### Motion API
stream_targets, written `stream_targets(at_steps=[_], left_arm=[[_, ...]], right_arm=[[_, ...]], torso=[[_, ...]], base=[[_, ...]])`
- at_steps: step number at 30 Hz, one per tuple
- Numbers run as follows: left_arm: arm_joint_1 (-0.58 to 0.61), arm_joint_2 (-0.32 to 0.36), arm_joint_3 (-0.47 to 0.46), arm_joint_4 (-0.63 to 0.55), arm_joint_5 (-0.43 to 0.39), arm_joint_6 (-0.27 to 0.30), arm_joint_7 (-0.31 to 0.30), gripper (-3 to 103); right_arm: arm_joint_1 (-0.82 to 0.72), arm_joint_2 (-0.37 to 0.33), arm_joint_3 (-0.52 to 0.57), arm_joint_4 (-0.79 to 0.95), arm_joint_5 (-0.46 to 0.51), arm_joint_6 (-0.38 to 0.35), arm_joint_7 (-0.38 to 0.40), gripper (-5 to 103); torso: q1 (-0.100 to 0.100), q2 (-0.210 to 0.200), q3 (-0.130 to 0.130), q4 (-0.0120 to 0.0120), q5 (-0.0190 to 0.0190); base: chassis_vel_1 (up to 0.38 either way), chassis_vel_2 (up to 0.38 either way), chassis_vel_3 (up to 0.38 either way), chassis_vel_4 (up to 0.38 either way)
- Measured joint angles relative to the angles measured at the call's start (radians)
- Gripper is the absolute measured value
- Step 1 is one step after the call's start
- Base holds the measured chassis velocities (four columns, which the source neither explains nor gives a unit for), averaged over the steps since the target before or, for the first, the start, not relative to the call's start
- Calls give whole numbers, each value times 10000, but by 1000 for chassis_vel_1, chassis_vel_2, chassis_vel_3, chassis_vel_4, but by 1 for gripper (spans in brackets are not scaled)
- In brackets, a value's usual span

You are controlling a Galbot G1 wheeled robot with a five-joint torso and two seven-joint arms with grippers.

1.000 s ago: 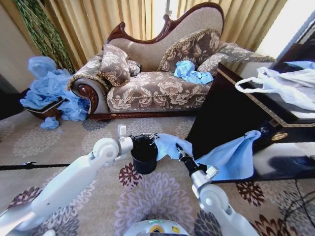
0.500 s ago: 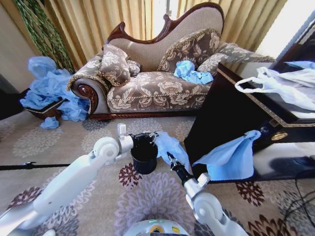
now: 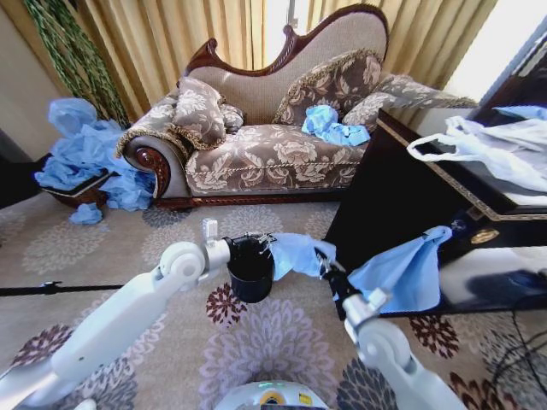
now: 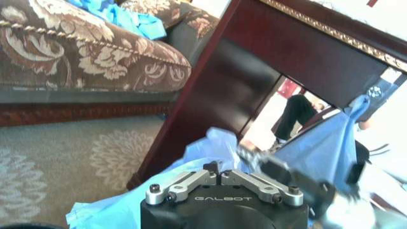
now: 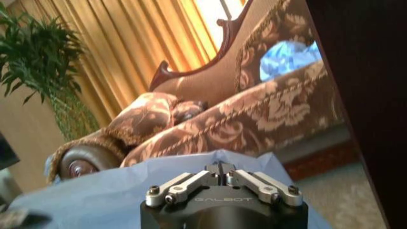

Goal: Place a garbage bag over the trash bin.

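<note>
The small black trash bin (image 3: 250,278) stands on the patterned carpet in the middle of the head view. My left gripper (image 3: 261,241) is at its rim, shut on one edge of the light blue garbage bag (image 3: 297,254). The film stretches from there to my right gripper (image 3: 326,267), shut on the other edge, to the right of the bin. In the left wrist view the shut fingers (image 4: 219,172) sit over the blue film (image 4: 121,207). The right wrist view has the right gripper (image 5: 220,168) pinching the film (image 5: 146,179).
A dark wooden cabinet (image 3: 385,196) stands close on the right with another blue bag (image 3: 402,273) hanging off it and a white bag (image 3: 487,149) on top. A floral sofa (image 3: 273,158) is behind the bin. A heap of blue bags (image 3: 85,158) lies far left.
My right gripper swung in toward the bin, then pulled back out to the right and slightly up, drawing the bag taut. The left gripper stayed at the rim.
</note>
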Motion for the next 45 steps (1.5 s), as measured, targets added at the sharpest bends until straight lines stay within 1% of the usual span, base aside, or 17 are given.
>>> stream_targets(at_steps=[7,12,14,17,21,23,26,28,30,36,41,45], left_arm=[[224,90,-124,-63,78,9,155,0],[104,59,-123,8,77,-3,159,0],[34,38,-112,43,63,-6,150,0],[-9,20,-111,77,32,-8,86,0],[-35,-9,-114,182,18,-13,-16,0],[-76,-40,-114,194,-5,-14,-44,0],[-156,-69,-71,192,-53,-13,-54,0],[-257,-63,-18,122,-131,-8,-26,0],[-276,-47,-8,90,-147,-5,-4,0],[-91,242,-119,-273,-168,3,366,0],[168,401,-257,-437,-123,-10,570,0],[99,357,-272,-369,-110,-46,566,0]], right_arm=[[331,-37,-217,-255,11,-100,-85,0],[40,-70,-743,-186,-30,-152,-184,0],[-224,-126,-872,-189,-240,-150,-348,0],[-371,-152,-792,-188,-360,-101,-408,0],[-707,-546,-568,308,-135,-119,-391,0],[-1046,-737,-589,609,-75,-216,-480,0],[-1183,-712,-716,671,-66,-352,-575,0],[-935,-503,-905,286,-119,-425,-680,0],[-789,-459,-944,135,-122,-427,-682,0],[872,-346,-1306,-978,73,-497,-619,0],[1383,-423,-1691,-1132,255,-591,-583,0],[1279,-505,-2107,-1075,203,-631,-627,0]], torso=[[0,0,0,-6,-2],[0,0,0,-4,0],[0,0,0,-6,1],[0,0,-1,-7,2],[0,0,-1,-3,-4],[-1,1,-1,-6,-3],[-1,0,-1,-9,0],[-1,0,-1,-7,0],[-1,0,-1,-7,1],[0,0,0,-1,-1],[0,0,-1,-2,-2],[0,0,0,-2,-2]], base=[[0,0,0,0],[0,0,0,0],[0,0,0,0],[0,0,0,0],[0,0,0,0],[0,0,0,0],[0,0,0,0],[0,0,0,0],[0,0,0,0],[0,0,0,0],[0,0,0,0],[0,0,0,0]])
